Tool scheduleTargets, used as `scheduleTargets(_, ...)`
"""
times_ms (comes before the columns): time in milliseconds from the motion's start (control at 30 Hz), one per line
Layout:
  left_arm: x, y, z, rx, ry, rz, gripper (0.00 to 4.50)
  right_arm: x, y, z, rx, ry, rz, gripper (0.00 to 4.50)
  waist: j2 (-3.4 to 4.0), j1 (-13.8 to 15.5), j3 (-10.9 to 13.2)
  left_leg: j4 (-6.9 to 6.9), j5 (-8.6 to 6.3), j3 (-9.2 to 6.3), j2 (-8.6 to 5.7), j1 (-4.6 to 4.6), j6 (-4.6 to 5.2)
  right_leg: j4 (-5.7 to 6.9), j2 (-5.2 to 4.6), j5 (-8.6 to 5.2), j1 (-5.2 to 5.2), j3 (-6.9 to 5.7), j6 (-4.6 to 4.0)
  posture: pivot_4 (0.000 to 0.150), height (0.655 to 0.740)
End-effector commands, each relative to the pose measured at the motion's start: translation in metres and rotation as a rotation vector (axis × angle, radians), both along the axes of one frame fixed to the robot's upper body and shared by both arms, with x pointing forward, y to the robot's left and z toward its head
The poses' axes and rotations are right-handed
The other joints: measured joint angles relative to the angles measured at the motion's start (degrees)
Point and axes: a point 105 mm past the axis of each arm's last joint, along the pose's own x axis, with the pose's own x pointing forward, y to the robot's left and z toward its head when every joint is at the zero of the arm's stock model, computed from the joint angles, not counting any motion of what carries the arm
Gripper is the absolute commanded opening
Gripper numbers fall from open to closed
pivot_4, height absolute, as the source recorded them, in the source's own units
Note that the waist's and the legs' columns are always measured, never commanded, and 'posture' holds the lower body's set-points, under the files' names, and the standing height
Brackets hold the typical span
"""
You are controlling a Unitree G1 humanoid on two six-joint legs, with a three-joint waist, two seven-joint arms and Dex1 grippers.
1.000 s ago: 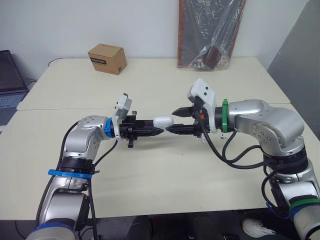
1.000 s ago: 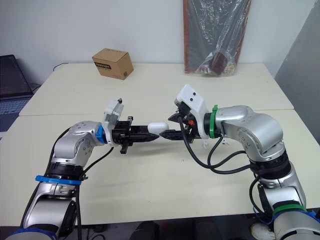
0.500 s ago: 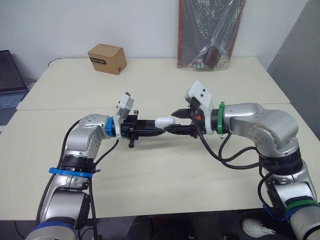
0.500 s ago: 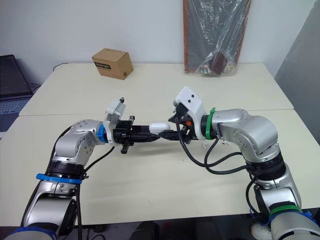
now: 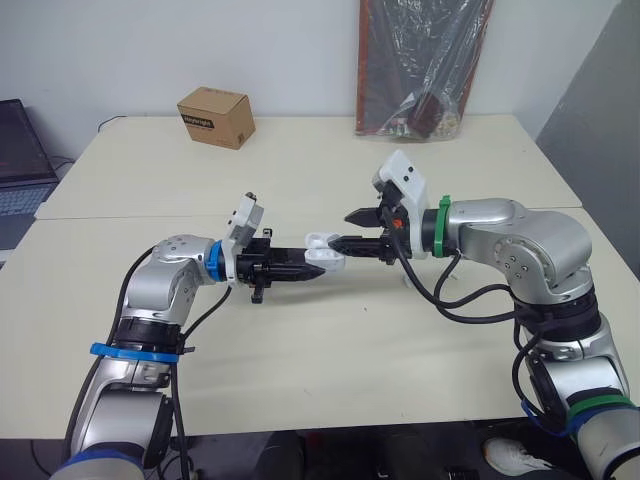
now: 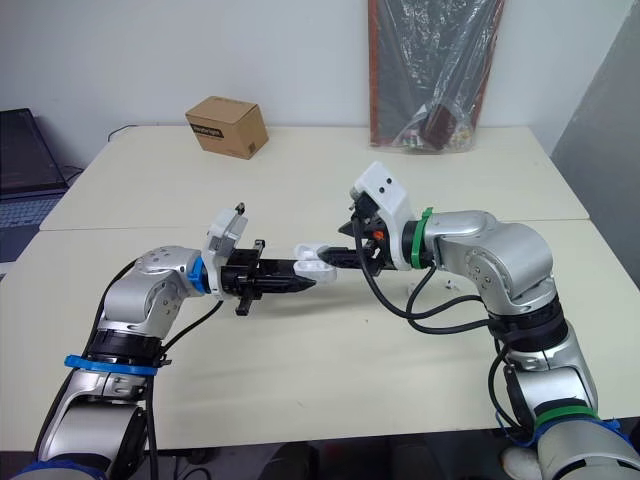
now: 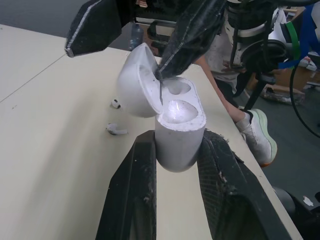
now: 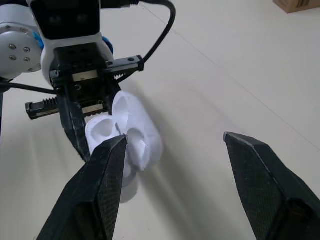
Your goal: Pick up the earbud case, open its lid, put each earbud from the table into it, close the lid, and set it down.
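While the left gripper [image 7: 178, 146] pinches the smooth, rounded white earbud case [image 7: 176, 131] between its black fingers [image 7: 131, 195], the lid [image 7: 134, 82] stands flipped open, touching one pointed finger [image 7: 192, 30] of the wide-spread right gripper [image 8: 175, 141].

A brown cardboard box [image 5: 214, 117] sat toward the far left of the cream table [image 5: 310, 165]. A dark bundle wrapped in clear plastic [image 5: 425, 65] leaned against the wall just right of centre. An open laptop [image 5: 22, 150] stood beyond the table's left edge.
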Motion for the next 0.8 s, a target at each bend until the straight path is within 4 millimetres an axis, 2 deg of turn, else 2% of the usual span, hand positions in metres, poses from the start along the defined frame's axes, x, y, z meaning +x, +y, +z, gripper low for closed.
scheduleTargets(33,-0.004,0.000,0.011,-0.014,-0.051,-0.026,0.79,0.001,-0.001,0.018,0.024,-0.074,-0.004,3.19,0.00,0.0,0.0,0.00,0.00,0.00,0.00,0.00,0.00,0.00,0.00,0.00,0.00,0.00,0.00,0.150,0.7400)
scheduleTargets(233,-0.003,0.001,0.010,-0.011,-0.055,-0.012,0.79,-0.007,0.001,0.019,0.032,-0.070,0.047,3.19,0.00,0.0,0.0,0.00,0.00,0.00,0.00,0.00,0.00,0.00,0.00,0.00,0.00,0.00,0.00,0.150,0.7400)
scheduleTargets(333,0.003,0.003,0.007,-0.016,-0.076,0.030,0.79,-0.033,-0.003,0.027,0.051,-0.053,0.187,3.19,0.00,0.0,0.0,0.00,0.00,0.00,0.00,-0.01,0.00,-0.02,0.00,0.00,0.00,0.00,0.00,0.150,0.7400)
scheduleTargets(400,0.005,0.004,0.006,-0.022,-0.093,0.045,0.79,-0.040,-0.010,0.030,0.043,-0.045,0.206,3.19,0.00,0.1,0.0,-0.01,0.00,0.00,0.00,-0.03,0.00,-0.05,0.00,0.00,0.00,0.00,0.00,0.150,0.7400)
scheduleTargets(467,0.006,0.004,0.007,-0.034,-0.111,0.057,0.79,-0.034,-0.022,0.025,-0.008,-0.034,0.139,3.19,0.00,0.1,0.0,0.00,0.00,0.00,0.00,-0.01,0.00,-0.06,-0.01,0.00,0.02,0.00,0.00,0.150,0.7400)
scheduleTargets(600,0.007,0.005,0.008,-0.048,-0.125,0.068,0.79,-0.003,-0.059,-0.014,-0.203,0.044,-0.131,3.19,-0.02,0.1,0.0,0.02,0.00,0.00,-0.02,0.00,0.00,-0.06,-0.02,-0.01,0.03,0.00,0.01,0.150,0.7400)
scheduleTargets(700,0.007,0.005,0.008,-0.052,-0.131,0.074,0.79,0.010,-0.071,-0.032,-0.227,0.073,-0.252,3.19,-0.02,0.1,0.0,0.00,0.00,0.04,-0.02,0.02,0.00,-0.05,-0.01,-0.12,0.01,0.04,0.19,0.150,0.7400)
scheduleTargets(800,0.006,0.005,0.009,-0.055,-0.134,0.078,0.79,0.017,-0.074,-0.042,-0.226,0.080,-0.318,3.19,-0.01,-0.3,0.0,-0.05,0.00,0.07,-0.01,0.06,0.01,-0.01,0.01,-0.14,0.00,0.10,0.21,0.150,0.7400)
